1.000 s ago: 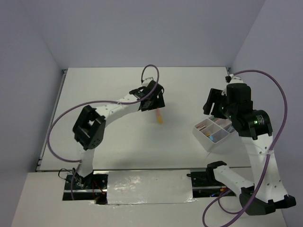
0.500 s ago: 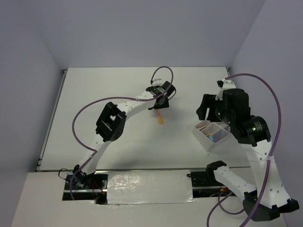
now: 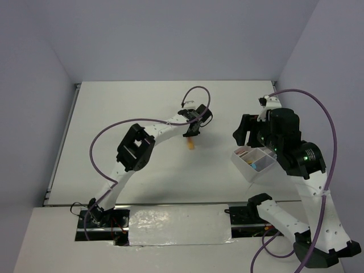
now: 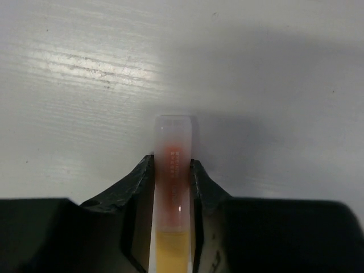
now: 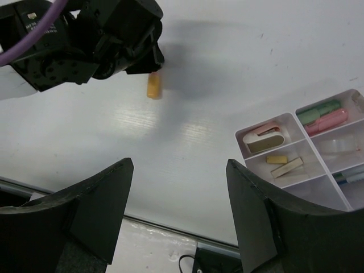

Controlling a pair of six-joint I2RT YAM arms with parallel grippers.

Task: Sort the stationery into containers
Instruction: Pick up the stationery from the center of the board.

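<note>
An orange marker (image 4: 172,170) with a frosted cap lies on the white table, and my left gripper (image 4: 172,162) is shut on it, both jaws pressed against its sides. From above, the marker's orange end (image 3: 191,143) pokes out below the left gripper (image 3: 192,132) at mid-table. The white divided tray (image 3: 254,162) sits to the right, under my right arm. My right gripper (image 5: 179,165) hovers open and holds nothing. It is above bare table between the marker (image 5: 153,86) and the tray (image 5: 264,123).
The tray holds a green marker (image 5: 320,111), a pink marker (image 5: 327,121), a white and pink dispenser (image 5: 263,138), tan erasers (image 5: 277,160), a clear tape ring (image 5: 338,147) and pens (image 5: 350,176). The table's near edge (image 5: 170,227) runs below the right gripper.
The left arm reached right over the orange marker and its jaws closed onto it. The right gripper shifted slightly left near the tray and stayed open.
</note>
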